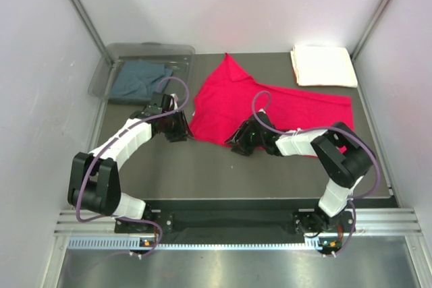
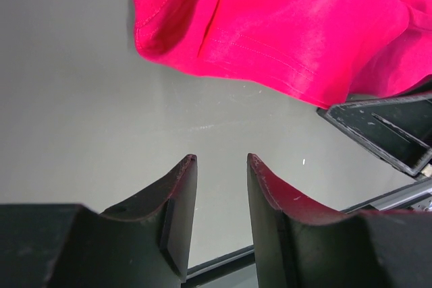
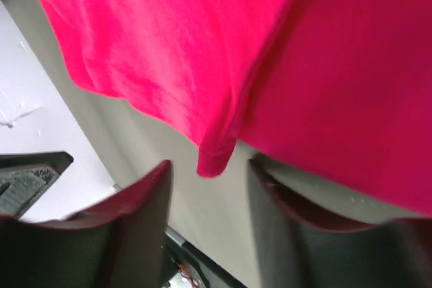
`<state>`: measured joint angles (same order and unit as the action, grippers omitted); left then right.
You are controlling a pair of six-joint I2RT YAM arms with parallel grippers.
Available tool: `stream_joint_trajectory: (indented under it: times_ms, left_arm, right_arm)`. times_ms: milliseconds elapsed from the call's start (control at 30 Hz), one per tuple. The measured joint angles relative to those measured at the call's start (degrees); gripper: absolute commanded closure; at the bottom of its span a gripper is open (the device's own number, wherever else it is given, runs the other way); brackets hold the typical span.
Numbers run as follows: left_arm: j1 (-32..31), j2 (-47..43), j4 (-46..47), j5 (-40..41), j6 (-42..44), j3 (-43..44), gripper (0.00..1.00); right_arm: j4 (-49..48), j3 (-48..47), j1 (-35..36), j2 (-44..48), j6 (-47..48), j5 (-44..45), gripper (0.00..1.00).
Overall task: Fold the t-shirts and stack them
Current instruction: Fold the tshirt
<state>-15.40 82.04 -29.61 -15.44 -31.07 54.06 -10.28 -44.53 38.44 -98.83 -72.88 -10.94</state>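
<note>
Left gripper [image 2: 219, 160]: fingers apart and empty, just short of the left hem of the red t-shirt [image 1: 270, 102], which lies spread on the table [image 1: 202, 166]. Its arm reaches in low from the left. Right gripper [image 3: 208, 164]: fingers apart, framing the shirt's near corner unclamped, forearm along the shirt's near-right edge.

We take this for a robotics lab test cell. Plain white panel walls [image 1: 40, 45] and bare aluminium frame posts [image 1: 79, 5] box in a dark grey matte tabletop [image 1: 202, 173]. Along the frame's bottom, a slotted aluminium rail [image 1: 378, 224] carries two black-and-white robot arms [image 1: 128, 136] beside a staged bright red cloth t-shirt [image 1: 229, 99].
</note>
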Motion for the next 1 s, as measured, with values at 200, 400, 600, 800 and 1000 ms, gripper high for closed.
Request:
stream_joint_trajectory:
  times_ms: [200, 400, 600, 800, 1000]
  left_arm:
    - [0.0, 0.0, 0.0, 0.1, 0.4, 0.2, 0.6]
    - [0.0, 0.0, -0.1, 0.1, 0.8, 0.2, 0.6]
    - [0.0, 0.1, -0.1, 0.1, 0.8, 0.2, 0.6]
    - [0.0, 0.1, -0.1, 0.0, 0.6, 0.2, 0.6]
    - [0.0, 0.0, 0.2, 0.0, 0.4, -0.7, 0.5]
  right_arm:
    - [-2.3, 0.4, -0.3, -1.9, -2.3, -0.8, 0.95]
    - [-2.4, 0.3, -1.2, -1.8, -3.5, -1.8, 1.0]
    - [-2.1, -2.6, -6.7, -1.9, -3.6, -3.7, 1.0]
    - [-5.4, -16.2, -15.8, -10.9, -3.8, -9.1, 0.79]
    - [-11.1, -20.3, -24.0, -16.5, -4.2, -14.3, 0.39]
